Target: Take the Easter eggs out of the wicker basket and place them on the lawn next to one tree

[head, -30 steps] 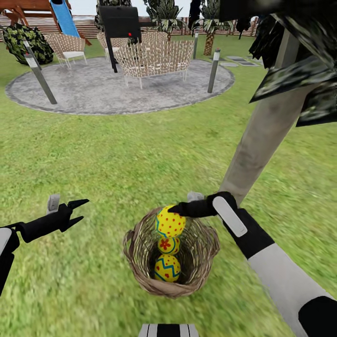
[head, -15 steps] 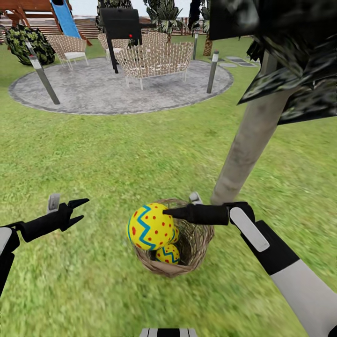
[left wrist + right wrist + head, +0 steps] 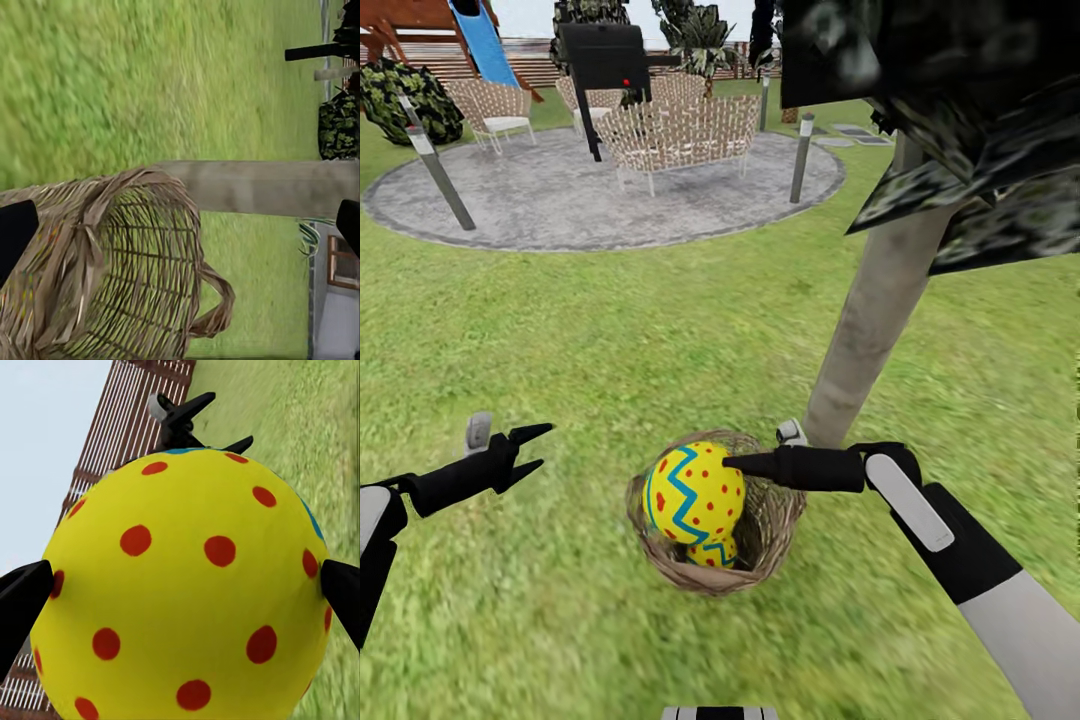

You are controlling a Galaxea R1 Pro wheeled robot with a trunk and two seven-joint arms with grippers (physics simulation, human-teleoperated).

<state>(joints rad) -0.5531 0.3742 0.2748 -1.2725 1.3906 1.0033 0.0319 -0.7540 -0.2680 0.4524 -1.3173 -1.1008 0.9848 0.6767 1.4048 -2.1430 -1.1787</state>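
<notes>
Dotted egg [image 3: 184,585] between right gripper [image 3: 180,585] jaws — above wicker basket [image 3: 770,520]

Bright, even rendered daylight with no clear shadows; the lawn [image 3: 610,330] looks smeared and blurry throughout.

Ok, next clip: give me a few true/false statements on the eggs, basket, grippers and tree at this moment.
1. The right gripper holds an egg above the wicker basket. True.
2. The basket is empty. False: another egg shows inside.
3. The left gripper holds an egg. False: it is open and holds nothing.
4. The basket sits on the paved patch. False: it sits on the lawn.
5. A pale tree trunk rises just behind the basket. True.
</notes>
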